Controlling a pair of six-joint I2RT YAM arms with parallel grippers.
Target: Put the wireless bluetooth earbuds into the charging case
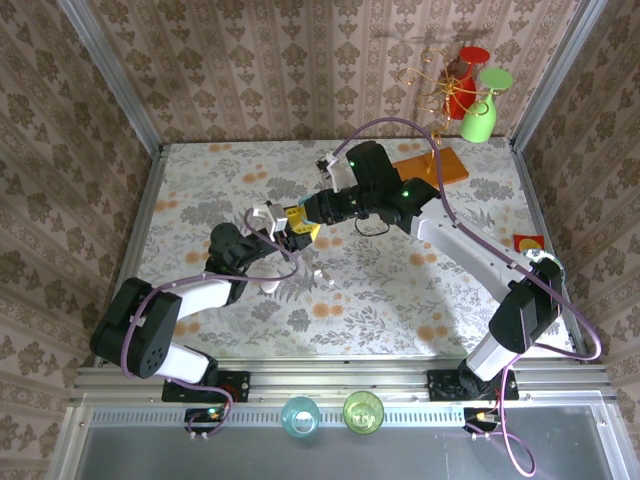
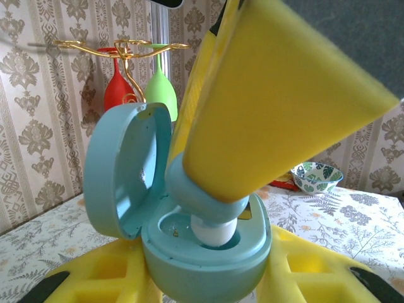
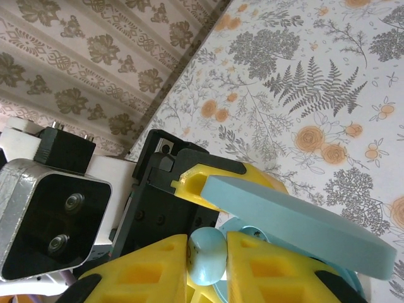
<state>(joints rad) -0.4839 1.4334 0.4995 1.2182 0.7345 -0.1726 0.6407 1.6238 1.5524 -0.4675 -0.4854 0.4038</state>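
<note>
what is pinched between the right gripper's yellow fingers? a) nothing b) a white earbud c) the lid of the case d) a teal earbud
D: in the right wrist view the right gripper is closed on a teal earbud, and the left wrist view shows the earbud's white tip in a socket of the open teal charging case.

Beige damask wallpaper walls (image 1: pixel 250 60), fern-and-flower tabletop (image 1: pixel 380 300), metal corner posts (image 1: pixel 110 75)

Teal case (image 2: pixel 126 170); teal earbud (image 3: pixel 206 255) — floral table (image 1: pixel 400 290)
</note>
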